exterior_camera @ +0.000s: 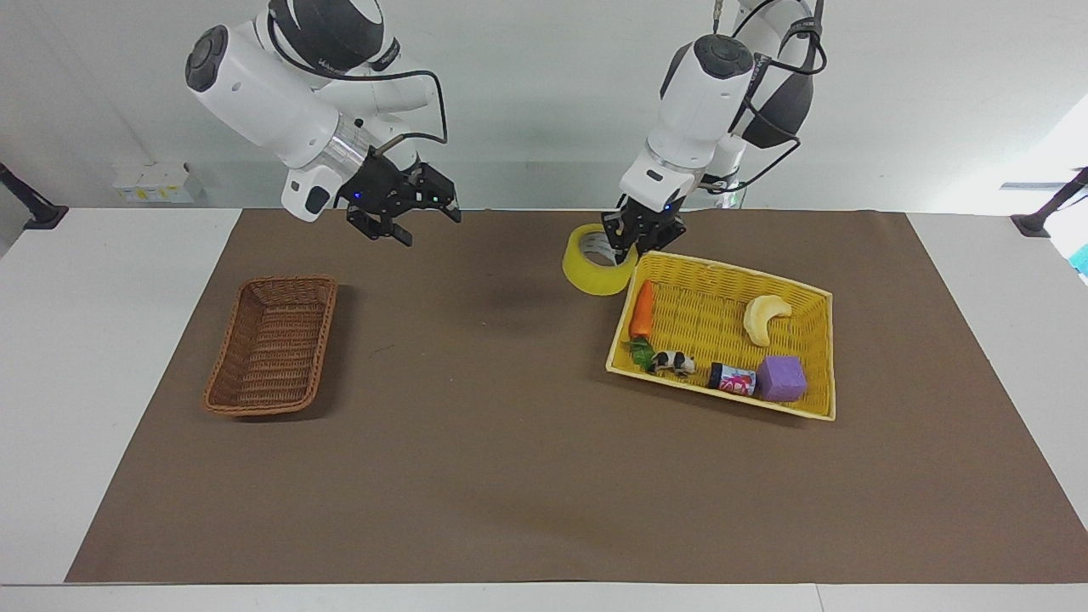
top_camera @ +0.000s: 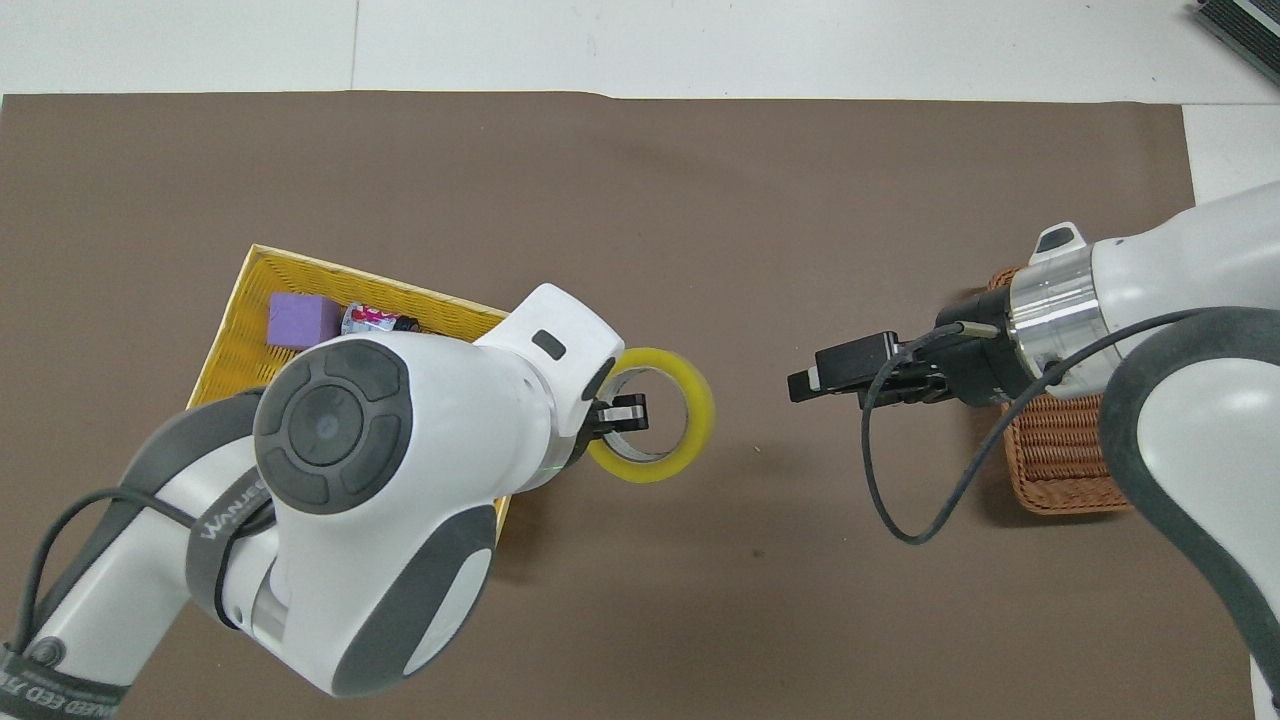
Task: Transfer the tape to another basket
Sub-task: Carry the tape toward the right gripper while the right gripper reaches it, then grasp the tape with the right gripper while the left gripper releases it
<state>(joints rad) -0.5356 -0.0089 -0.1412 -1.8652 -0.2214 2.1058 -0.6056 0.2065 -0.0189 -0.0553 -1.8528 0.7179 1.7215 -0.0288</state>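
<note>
Two end effectors up over the brown tabletop (exterior_camera: pixel 476 442): left end effector (exterior_camera: pixel 633 236) pinches the translucent yellow tape roll (exterior_camera: pixel 597 260) by its wall, beside the yellow woven tray (exterior_camera: pixel 722 406); right end effector (exterior_camera: pixel 410 217) hangs spread wide, apart from it. Risk: a one-wall pinch could let the roll swing or slip at a handover. The small brown wicker basket (exterior_camera: pixel 274 344) sits well apart, farther from the robots.

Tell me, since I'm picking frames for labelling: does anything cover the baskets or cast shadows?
Overhead view: the left arm covers much of the yellow tray; the right arm covers part of the wicker basket. Facing view: both uncovered; a soft shadow lies on the mat under the tape.
</note>
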